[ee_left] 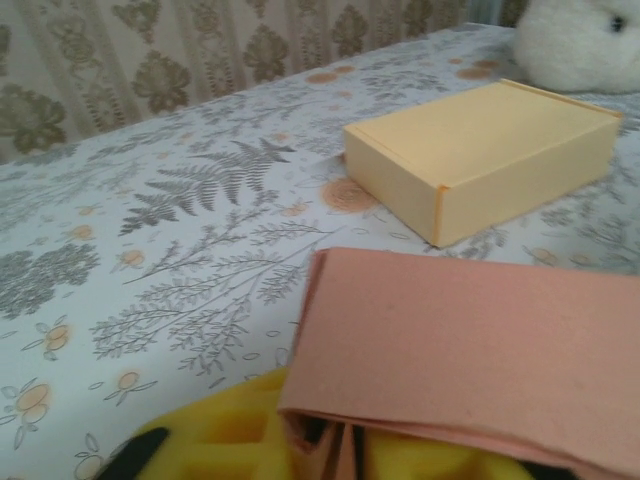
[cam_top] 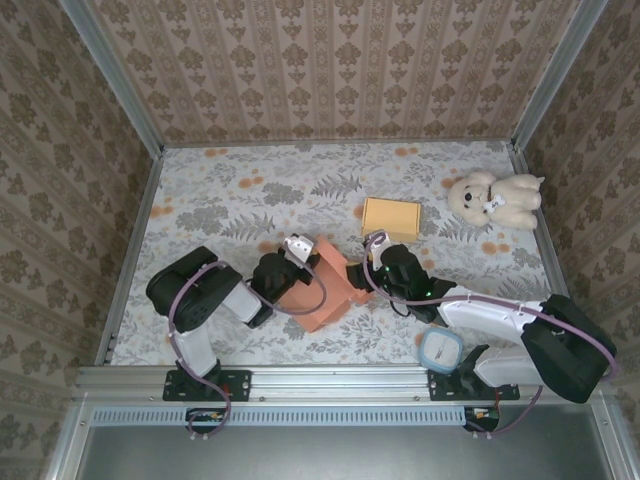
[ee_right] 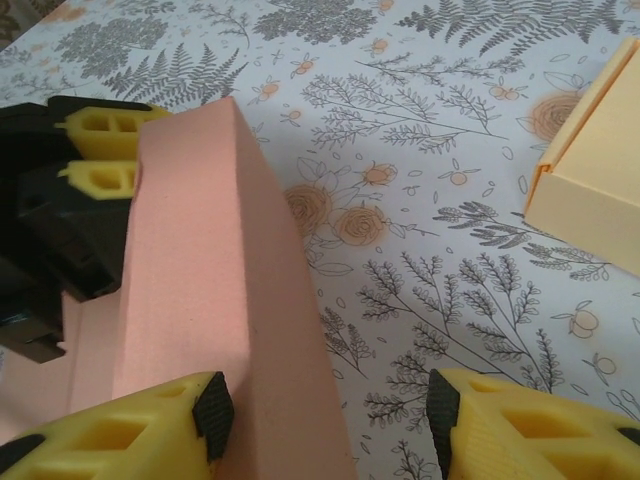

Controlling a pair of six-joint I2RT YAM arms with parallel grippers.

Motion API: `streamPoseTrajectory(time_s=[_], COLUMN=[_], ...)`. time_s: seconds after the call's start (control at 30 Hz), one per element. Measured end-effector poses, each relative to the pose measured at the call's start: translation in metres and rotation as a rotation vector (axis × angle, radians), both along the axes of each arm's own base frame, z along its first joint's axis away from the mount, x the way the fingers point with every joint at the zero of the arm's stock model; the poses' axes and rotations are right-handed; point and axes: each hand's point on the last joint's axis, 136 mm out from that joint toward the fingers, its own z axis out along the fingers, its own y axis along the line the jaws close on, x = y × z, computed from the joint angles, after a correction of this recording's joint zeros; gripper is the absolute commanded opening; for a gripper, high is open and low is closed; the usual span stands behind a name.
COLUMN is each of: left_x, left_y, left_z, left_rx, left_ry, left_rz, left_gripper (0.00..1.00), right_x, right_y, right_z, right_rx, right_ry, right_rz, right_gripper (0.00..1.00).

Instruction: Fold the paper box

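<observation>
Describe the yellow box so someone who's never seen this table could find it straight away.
On the floral table, look to the far right for the white teddy bear. Just left of it sits the yellow box, closed and flat. Unlike the pink paper box between the arms nearer the front, it is fully closed up and nothing touches it.
</observation>
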Motion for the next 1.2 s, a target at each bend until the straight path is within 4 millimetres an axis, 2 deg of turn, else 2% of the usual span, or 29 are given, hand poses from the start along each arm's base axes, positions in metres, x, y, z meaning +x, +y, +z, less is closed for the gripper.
streamPoseTrajectory(time_s=[0.1, 0.33, 0.47, 0.6, 0.7, 1.0, 1.2], left_x=[0.004, 0.009, 0.01, 0.009, 0.007, 0.012, 0.017], left_y=[-0.006, -0.016, -0.017, -0.016, -0.012, 0.002, -0.011], left_z=[0.0, 0.0, 0.0, -0.005, -0.014, -0.033, -0.029], left_rx=[-0.002, -0.005, -0.006, 0.02, 0.045, 0.069, 0.049], left_ry=[-0.007, -0.03, -0.035, -0.03, -0.012, 0.037, 0.029], left_rz=[0.042, 0.099, 0.102, 0.099, 0.083, 0.053, 0.007], left_gripper=[0.0, 0.0, 0.17, 0.3, 0.36, 0.37, 0.37], right_x=[0.001, -0.002, -0.001, -0.002, -0.002, -0.002, -0.003], right_y=[0.001, 0.007, 0.006, 0.005, 0.004, 0.002, 0.002], right_z=[-0.001, -0.009, -0.01, -0.011, -0.012, -0.013, -0.014], right_rx=[0.008, 0.001, -0.002, -0.006, -0.012, -0.021, -0.024], right_ry=[0.003, 0.021, 0.021, 0.027, 0.028, 0.029, 0.032], right_rz=[-0.006, 0.006, 0.002, 0.0, -0.006, -0.013, -0.012], right_gripper=[0.58, 0.58, 0.58, 0.58, 0.58, 0.58, 0.58])
